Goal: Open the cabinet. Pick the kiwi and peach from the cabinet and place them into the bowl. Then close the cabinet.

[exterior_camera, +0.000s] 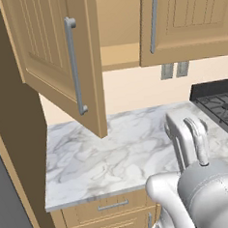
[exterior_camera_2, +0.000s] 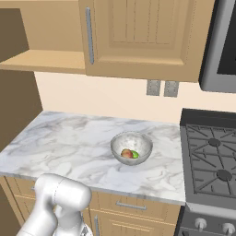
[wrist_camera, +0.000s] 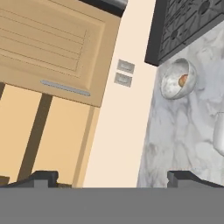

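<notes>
The cabinet stands with its left door (exterior_camera: 58, 57) swung out over the counter, and its bare shelf (exterior_camera_2: 41, 60) shows. Its right door (exterior_camera_2: 138, 32) is shut. The grey speckled bowl (exterior_camera_2: 131, 146) sits on the marble counter near the stove. Inside it lie the peach (exterior_camera_2: 125, 153) and the green kiwi (exterior_camera_2: 135, 155), side by side. In the hand view, which is rolled sideways, my gripper (wrist_camera: 113, 179) is open and empty, fingertips (wrist_camera: 41, 177) far apart. It faces the wall and the shut door (wrist_camera: 52, 48), well away from the bowl (wrist_camera: 175, 81) with the peach (wrist_camera: 183, 80).
A black gas stove (exterior_camera_2: 212, 156) adjoins the counter (exterior_camera_2: 69, 143) on the right, with a microwave (exterior_camera_2: 223, 41) above it. Two wall outlets (exterior_camera_2: 161, 87) sit under the cabinet. Drawers (exterior_camera: 113, 205) run below the counter edge. A tall dark panel (exterior_camera: 11, 143) borders the counter's left end.
</notes>
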Available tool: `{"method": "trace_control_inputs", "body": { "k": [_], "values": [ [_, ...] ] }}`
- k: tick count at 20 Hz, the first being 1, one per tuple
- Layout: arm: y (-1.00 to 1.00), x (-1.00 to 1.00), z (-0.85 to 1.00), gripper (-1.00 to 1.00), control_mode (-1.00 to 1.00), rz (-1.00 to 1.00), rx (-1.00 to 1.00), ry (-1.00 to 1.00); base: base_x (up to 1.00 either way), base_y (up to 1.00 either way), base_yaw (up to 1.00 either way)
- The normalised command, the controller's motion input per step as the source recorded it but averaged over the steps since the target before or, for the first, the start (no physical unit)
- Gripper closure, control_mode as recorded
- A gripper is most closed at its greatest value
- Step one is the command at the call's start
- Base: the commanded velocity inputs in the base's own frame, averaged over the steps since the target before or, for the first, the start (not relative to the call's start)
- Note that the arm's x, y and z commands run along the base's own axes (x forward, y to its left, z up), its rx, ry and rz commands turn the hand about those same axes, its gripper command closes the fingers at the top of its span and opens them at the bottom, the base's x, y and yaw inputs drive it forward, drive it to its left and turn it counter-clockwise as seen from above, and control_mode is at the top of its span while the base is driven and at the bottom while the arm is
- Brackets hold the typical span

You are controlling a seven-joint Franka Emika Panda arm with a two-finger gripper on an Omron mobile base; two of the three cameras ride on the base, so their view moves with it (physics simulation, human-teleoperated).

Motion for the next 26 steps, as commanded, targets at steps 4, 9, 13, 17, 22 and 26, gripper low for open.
{"method": "trace_control_inputs", "body": {
  "k": [4, 9, 13, 17, 22, 26],
  "values": [
    [0.41, 0.11, -0.05, -1.00, -1.00, 0.02, -0.02, -0.08, 0.00, 0.00, 0.00],
    [0.40, 0.32, -0.10, -1.00, -1.00, 0.02, 0.00, -0.06, 0.00, 0.00, 0.00],
    [0.37, 0.28, -0.06, -1.00, -1.00, 0.01, 0.00, -0.10, 0.00, 0.00, 0.00],
    [0.41, 0.19, -0.05, -1.00, -1.00, 0.00, -0.01, -0.11, 0.00, 0.00, 0.00],
    [0.25, 0.27, -0.06, -1.00, -1.00, 0.00, 0.00, -0.09, 0.00, 0.00, 0.00],
    [0.15, 0.51, -0.19, -1.00, -1.00, 0.00, 0.00, -0.06, 0.00, 0.00, 0.00]
  ]
}}
